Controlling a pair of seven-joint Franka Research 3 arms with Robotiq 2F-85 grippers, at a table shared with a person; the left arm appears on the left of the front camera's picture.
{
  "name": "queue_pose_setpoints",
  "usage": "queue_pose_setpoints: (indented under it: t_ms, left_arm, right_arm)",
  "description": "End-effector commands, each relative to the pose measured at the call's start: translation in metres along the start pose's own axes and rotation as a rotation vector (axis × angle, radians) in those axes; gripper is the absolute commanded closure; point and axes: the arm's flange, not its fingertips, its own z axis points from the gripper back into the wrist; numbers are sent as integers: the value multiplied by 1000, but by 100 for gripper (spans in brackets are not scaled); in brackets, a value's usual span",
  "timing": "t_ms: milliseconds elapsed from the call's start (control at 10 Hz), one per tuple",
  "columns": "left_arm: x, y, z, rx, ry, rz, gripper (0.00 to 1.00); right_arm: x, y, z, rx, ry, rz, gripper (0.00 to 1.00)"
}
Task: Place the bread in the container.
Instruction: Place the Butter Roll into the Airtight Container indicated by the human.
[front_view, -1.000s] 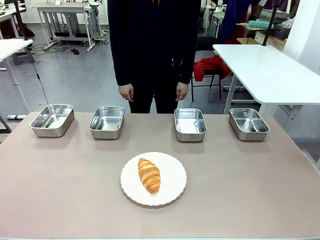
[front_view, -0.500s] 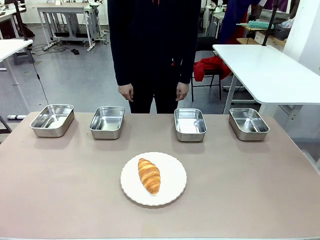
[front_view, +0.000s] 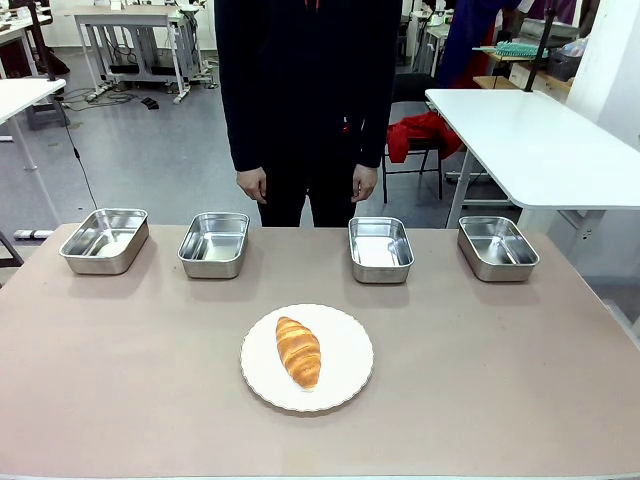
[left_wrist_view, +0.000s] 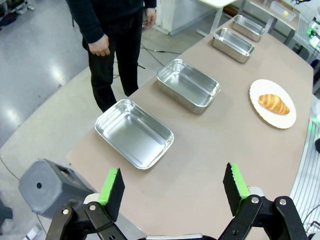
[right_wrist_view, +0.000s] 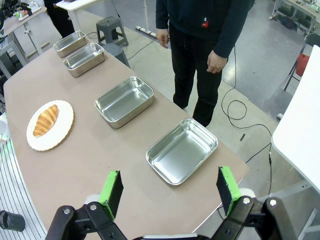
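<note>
The golden-brown croissant (front_view: 298, 351) lies on a white scalloped plate (front_view: 350, 362) at the middle of the table. Several empty steel pans stand in a row along the far edge: (front_view: 104, 240), (front_view: 214, 243), (front_view: 380, 248), (front_view: 497, 247). My left gripper (left_wrist_view: 173, 187) hangs open high above the table's left end, short of the nearest pan (left_wrist_view: 134, 133); the croissant (left_wrist_view: 273, 103) lies far off. My right gripper (right_wrist_view: 170, 191) is open high above the right end, short of the nearest pan (right_wrist_view: 182, 150); the croissant (right_wrist_view: 45, 120) lies far to its left.
A person in dark clothes stands at the far side, hands (front_view: 253, 184) hanging at their sides. A white table (front_view: 540, 140) stands beyond the right corner. A grey stool (left_wrist_view: 50, 182) sits on the floor by the table's left end.
</note>
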Motion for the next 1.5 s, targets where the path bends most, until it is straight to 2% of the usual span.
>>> queue_pose_setpoints:
  t_ms: [0,1400]
  left_arm:
    - [0,-1,2,-1,-2,-6,0]
    - [0,-1,2,-1,-2,-6,0]
  right_arm:
    - [1,0,0,-1,-2,1,2]
    - [1,0,0,-1,-2,1,2]
